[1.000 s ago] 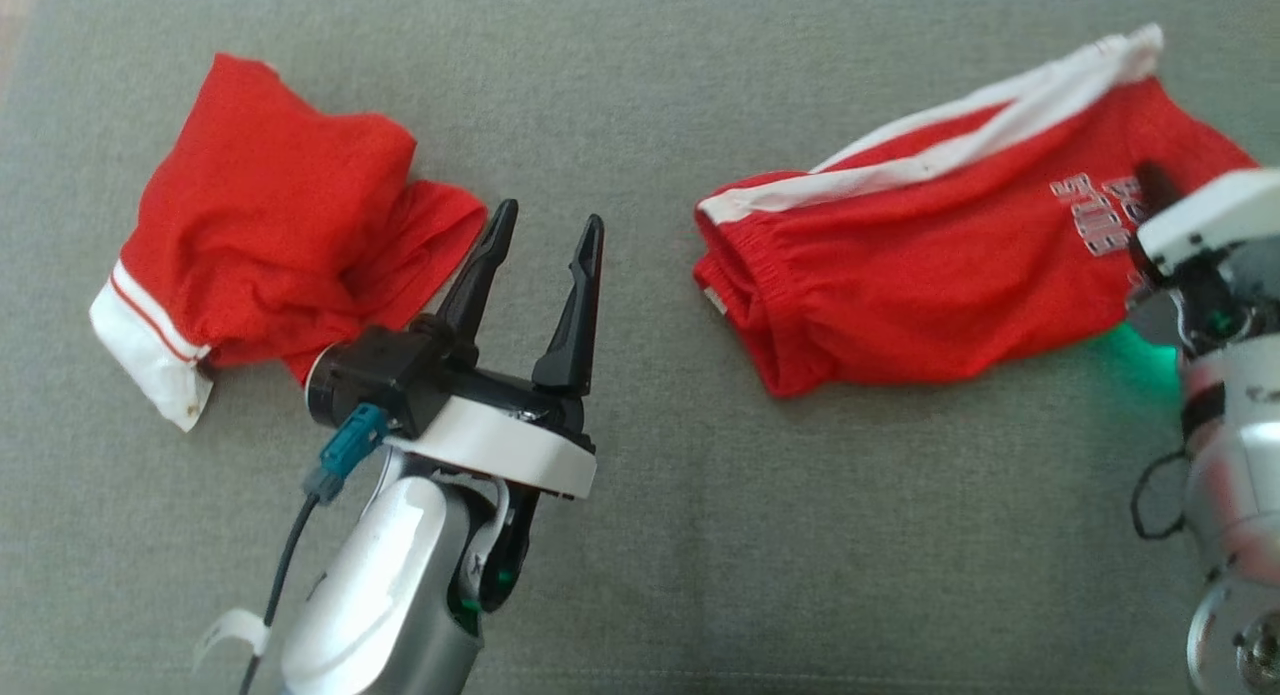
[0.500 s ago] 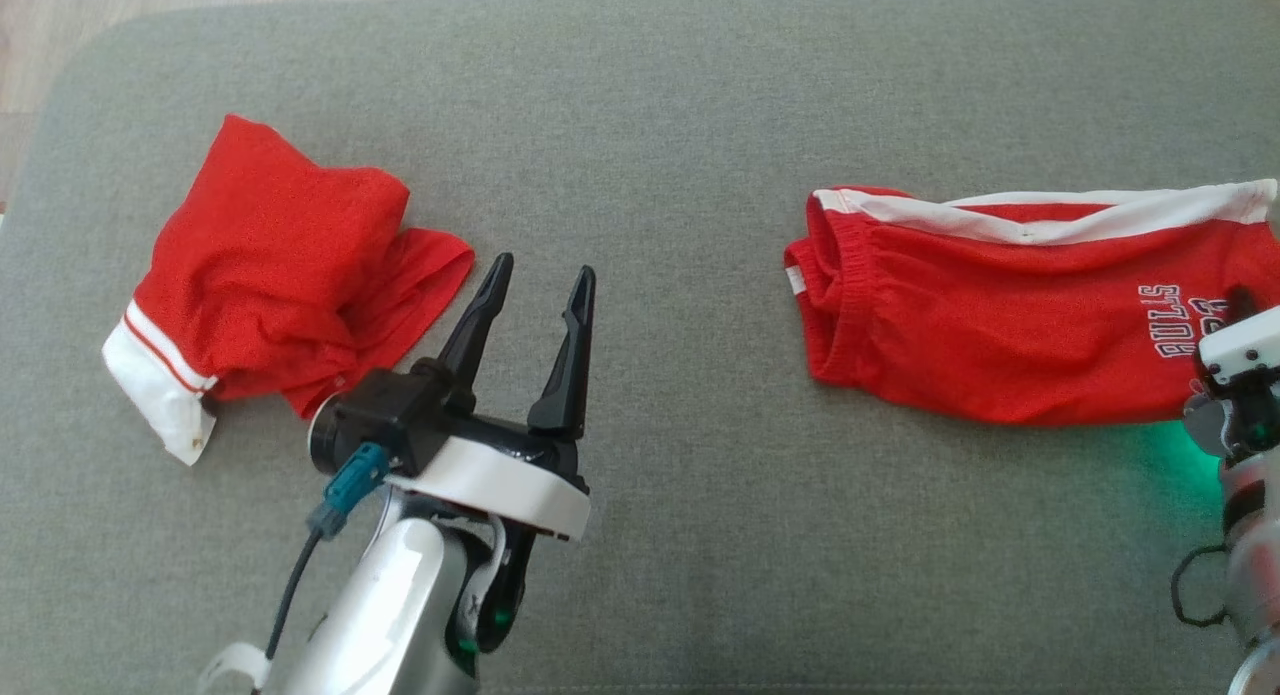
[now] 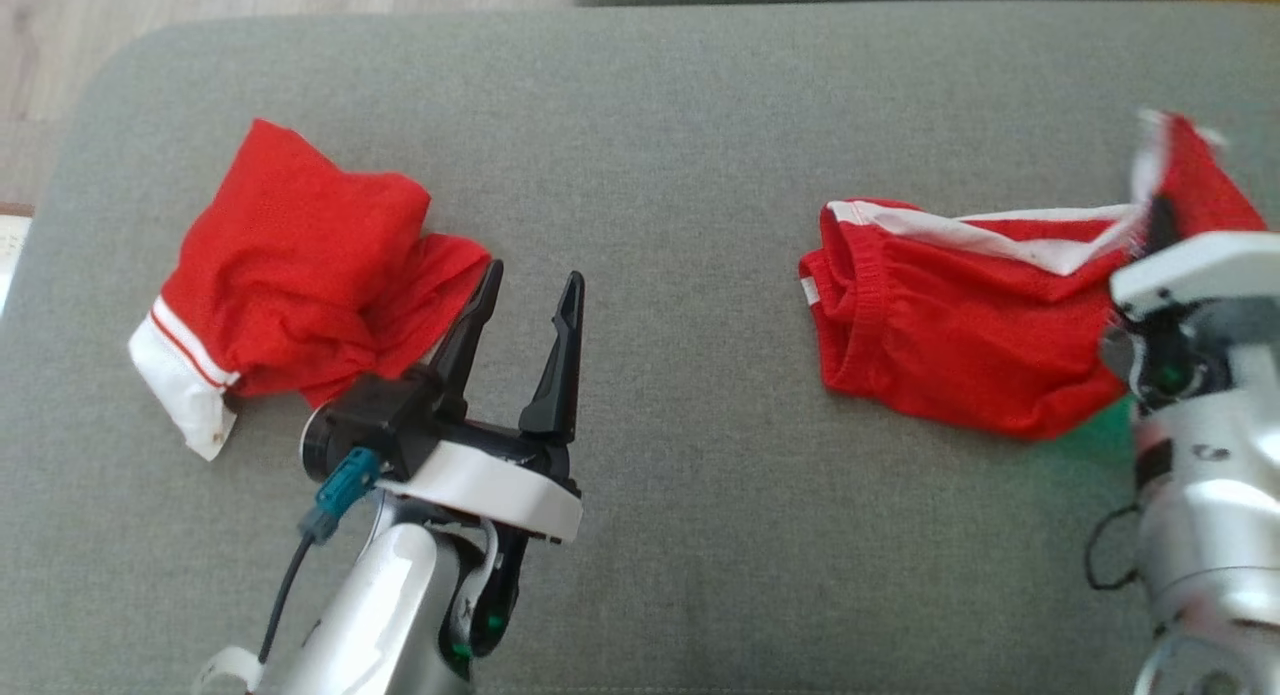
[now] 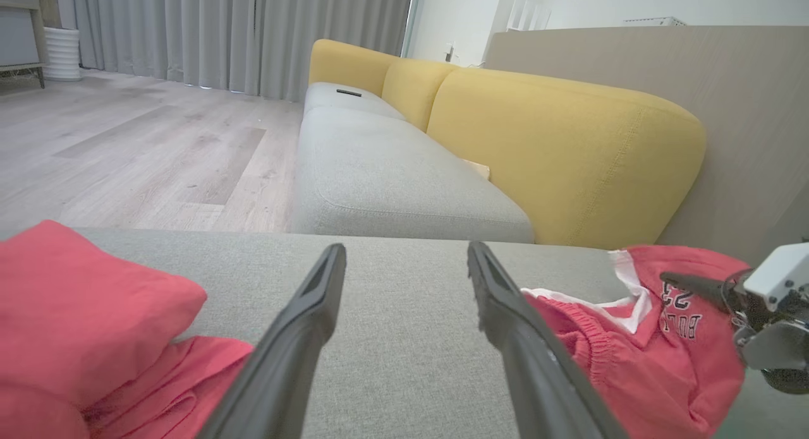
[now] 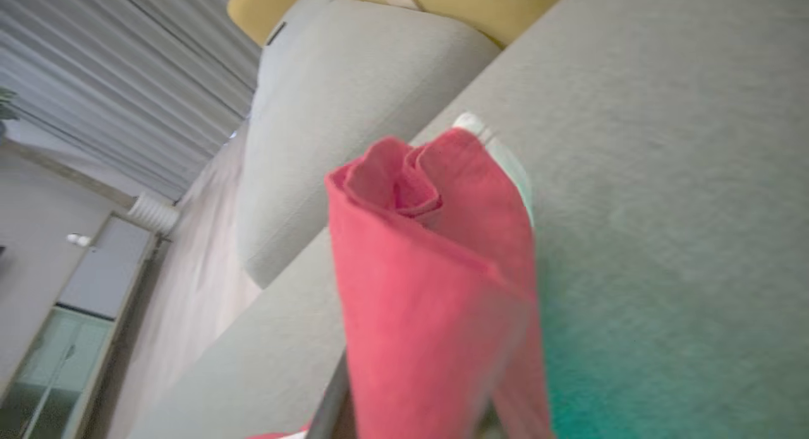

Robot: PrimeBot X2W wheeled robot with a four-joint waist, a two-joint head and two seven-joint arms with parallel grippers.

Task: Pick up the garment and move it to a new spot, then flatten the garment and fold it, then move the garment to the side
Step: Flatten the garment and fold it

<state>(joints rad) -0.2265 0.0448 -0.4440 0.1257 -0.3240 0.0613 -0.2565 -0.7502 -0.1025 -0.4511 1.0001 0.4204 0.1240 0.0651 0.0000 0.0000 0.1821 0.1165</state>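
Shorts (image 3: pixel 930 345) in red, with a white side stripe and an elastic waistband, lie near the right edge of a grey sofa cushion (image 3: pixel 680 125). The waistband end points toward the middle of the cushion and rests on it. The right gripper (image 3: pixel 1160 230) is clenched on the leg end of the shorts, close to the right edge. That end is lifted off the cushion in a bunched fold, and the rest sags down to the surface. In the right wrist view the pinched cloth stands up as a soft rolled tuft between the fingers. The left gripper (image 3: pixel 531 275) hovers over the left half of the cushion with its jaws spread wide and nothing between them. Its fingertips are just beside a second red garment (image 3: pixel 300 265), crumpled and white-hemmed, near the left edge. The shorts look light, thin and limp. They are likely to drape and crease rather than hold a shape, and from a single pinch they would hang in a bundle. The soundest hold is probably on the firmer sewn parts, the waistband or the hemmed leg corners, one in each gripper, so the cloth can be drawn flat. A shallow pinch on the smooth weave could slip.
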